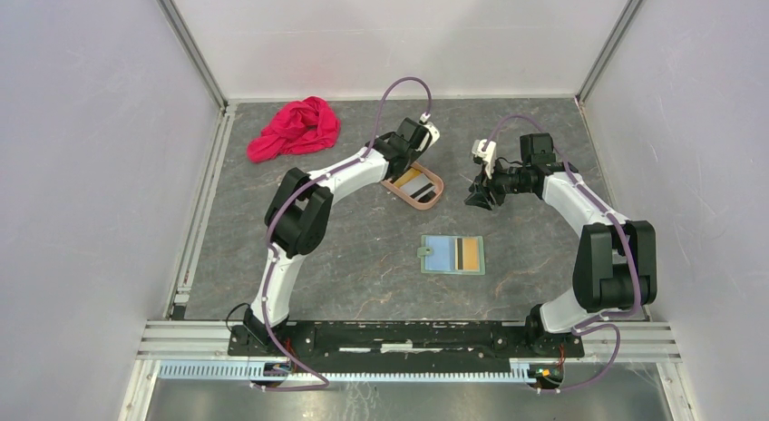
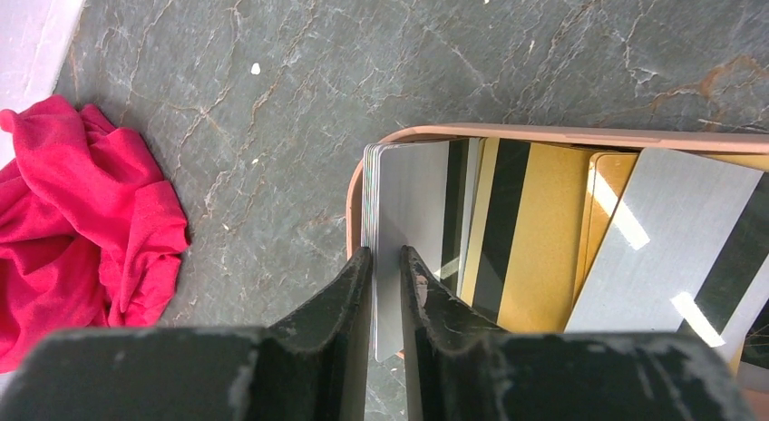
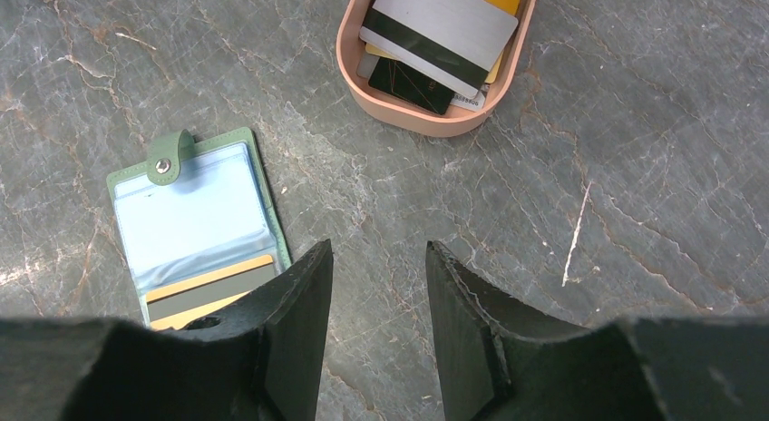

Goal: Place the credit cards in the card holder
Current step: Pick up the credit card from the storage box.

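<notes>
The pinkish tray [image 1: 437,200] holds several credit cards [image 2: 535,230], gold, grey and striped ones. My left gripper [image 2: 387,250] reaches into the tray's left end, its fingers closed on a grey card [image 2: 413,199] standing on edge against the rim [image 2: 544,131]. From above, the left gripper [image 1: 419,141] sits at the tray's far end. The card holder [image 1: 453,254] lies open, light blue inside, with a gold and grey card [image 3: 209,280] in a pocket. My right gripper [image 3: 379,247] hovers open over bare table, to the right of the tray and behind the card holder [image 3: 195,221].
A red cloth [image 1: 295,129] lies bunched at the back left, close to the left wall. In the left wrist view the cloth [image 2: 82,221] sits a short way left of the tray. White walls enclose the table on three sides.
</notes>
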